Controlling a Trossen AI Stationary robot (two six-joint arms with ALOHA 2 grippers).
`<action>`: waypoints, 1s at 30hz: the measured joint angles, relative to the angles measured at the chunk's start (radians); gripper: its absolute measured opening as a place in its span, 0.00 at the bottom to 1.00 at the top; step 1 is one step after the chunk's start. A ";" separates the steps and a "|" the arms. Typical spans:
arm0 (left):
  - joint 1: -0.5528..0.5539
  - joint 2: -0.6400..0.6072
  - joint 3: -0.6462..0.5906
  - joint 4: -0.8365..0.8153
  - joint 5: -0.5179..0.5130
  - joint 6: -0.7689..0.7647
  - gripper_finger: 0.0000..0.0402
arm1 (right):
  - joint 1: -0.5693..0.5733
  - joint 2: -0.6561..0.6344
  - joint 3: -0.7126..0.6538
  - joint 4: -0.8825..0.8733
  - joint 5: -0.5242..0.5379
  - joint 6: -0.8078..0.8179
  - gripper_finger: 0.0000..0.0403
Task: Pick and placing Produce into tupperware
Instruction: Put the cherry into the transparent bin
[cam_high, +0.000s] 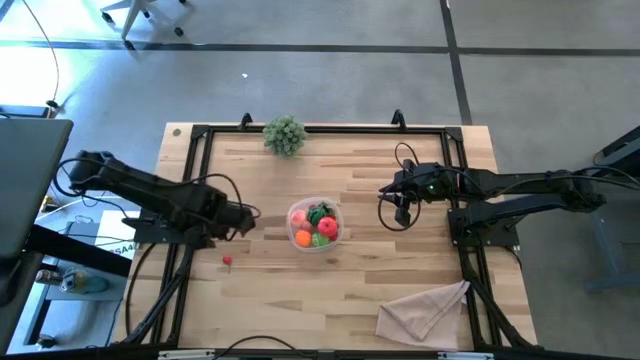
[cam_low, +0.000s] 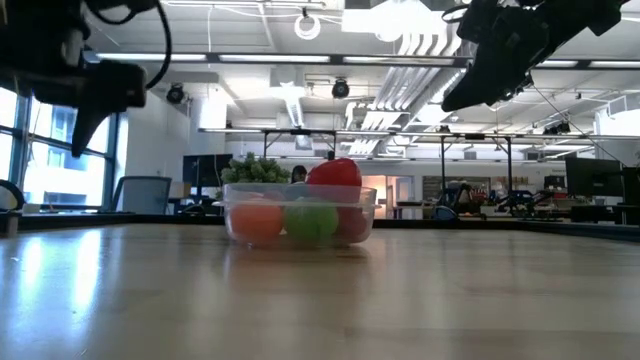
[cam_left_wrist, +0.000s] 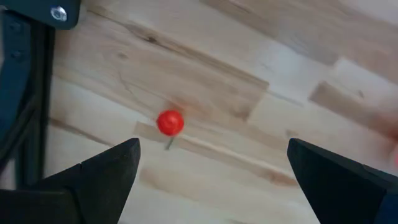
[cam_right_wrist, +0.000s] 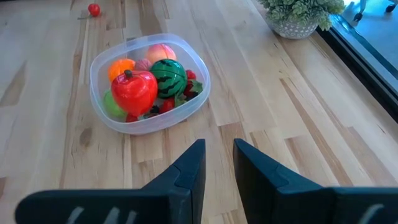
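Note:
The clear tupperware (cam_high: 297, 212) stands at the table's middle, holding produce: a red apple (cam_right_wrist: 134, 90), a striped green ball (cam_right_wrist: 168, 74), an orange (cam_right_wrist: 120, 67), a pink peach (cam_right_wrist: 160, 51) and other pieces. One small red berry (cam_high: 227, 261) lies loose on the wood, to the left of the tupperware and nearer the front. My left gripper (cam_left_wrist: 211, 168) hangs open above the table, pointing down, with the berry (cam_left_wrist: 170, 122) below it, closer to one finger. My right gripper (cam_right_wrist: 219, 162) waits in the air to the right of the tupperware, slanting down, its fingers a narrow gap apart and empty.
A bushy grey-green plant sprig (cam_high: 285, 135) stands at the far edge. A beige cloth (cam_high: 425, 310) lies at the front right. A black frame (cam_high: 195, 170) runs along the table's sides. Bare wood lies between the berry and the tupperware.

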 joint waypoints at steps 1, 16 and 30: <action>-0.007 -0.013 -0.025 0.015 0.001 -0.024 0.98 | 0.000 0.000 0.000 0.002 0.000 0.000 0.18; -0.204 -0.018 -0.173 0.125 -0.012 -0.163 0.98 | 0.000 0.000 0.000 0.001 0.000 0.000 0.18; -0.249 -0.017 -0.290 0.340 -0.010 -0.231 0.98 | 0.000 0.000 0.000 0.001 0.000 0.000 0.18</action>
